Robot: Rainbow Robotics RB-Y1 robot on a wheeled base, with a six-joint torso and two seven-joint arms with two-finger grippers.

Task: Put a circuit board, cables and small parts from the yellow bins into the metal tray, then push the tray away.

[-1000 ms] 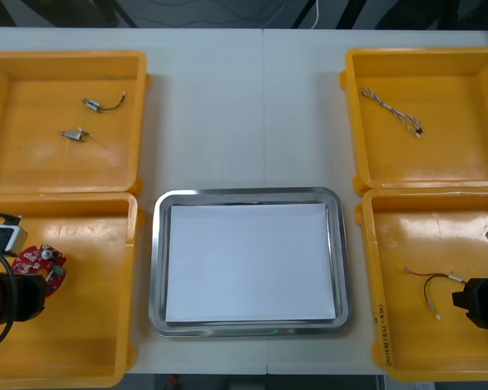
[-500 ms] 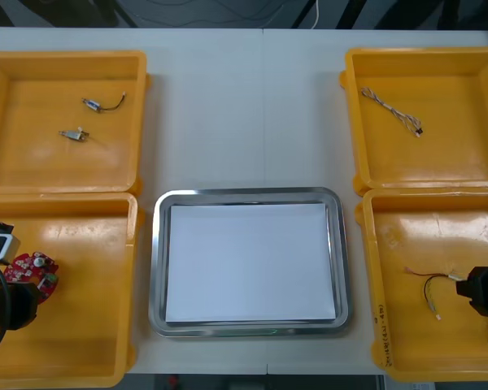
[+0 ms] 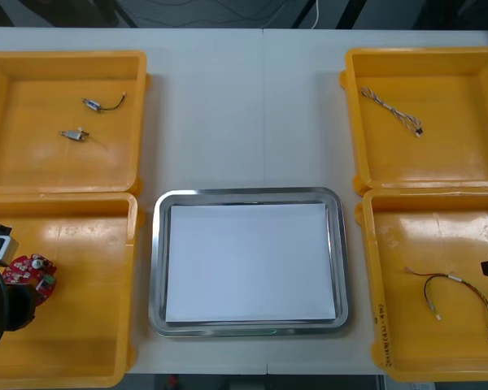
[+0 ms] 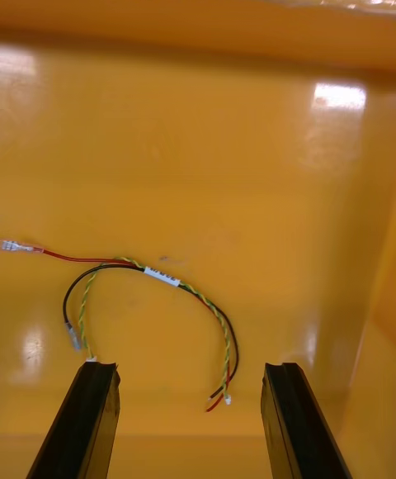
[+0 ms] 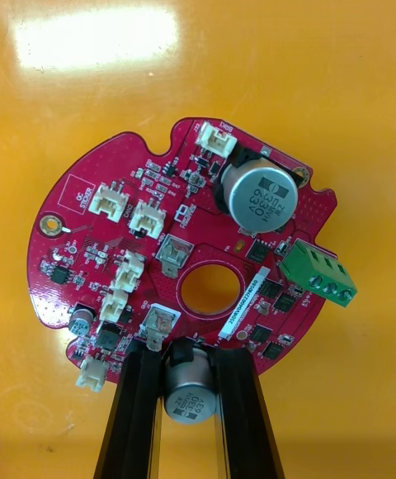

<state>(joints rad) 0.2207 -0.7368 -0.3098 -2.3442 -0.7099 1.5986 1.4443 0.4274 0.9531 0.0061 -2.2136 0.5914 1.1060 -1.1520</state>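
Grasp check: left gripper (image 5: 188, 355) clamps the circuit board (image 5: 124, 223); right gripper (image 4: 190, 367) hangs released.
Board is in the near-left bin (image 3: 89, 325) by the table's left edge; cable (image 4: 161, 275) lies in the near-right bin (image 3: 407, 244).

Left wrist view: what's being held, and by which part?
Left gripper, in the near left bin, holds the circuit board by the silver cylinder at its edge.
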